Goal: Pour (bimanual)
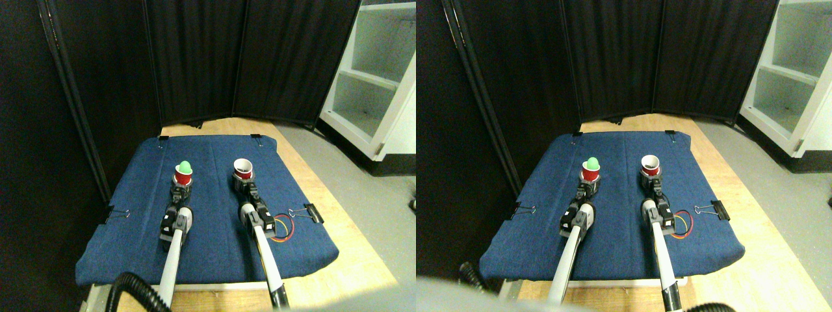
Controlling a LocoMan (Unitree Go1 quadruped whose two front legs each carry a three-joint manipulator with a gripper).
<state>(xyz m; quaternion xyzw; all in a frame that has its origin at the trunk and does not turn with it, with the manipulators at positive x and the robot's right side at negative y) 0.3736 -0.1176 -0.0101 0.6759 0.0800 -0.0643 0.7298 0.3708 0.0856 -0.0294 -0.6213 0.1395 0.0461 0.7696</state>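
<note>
Two red cups stand upright on the blue cloth [208, 247]. The left red cup [183, 176] carries a green ball [184, 166] in its mouth. No ball shows in the right red cup [242, 169], only its white inside. My left gripper [182, 190] is right at the base of the left cup, hiding its bottom. At the base of the right cup sits my right gripper [244, 184]. Both pale arms reach up from the bottom edge.
Binder clips [307, 212] hold the cloth to a wooden table [351, 260]. Red and yellow wires [285, 229] loop beside my right arm. Black curtain panels [195, 58] close the back and left. A white shelf unit [374, 78] stands at the right.
</note>
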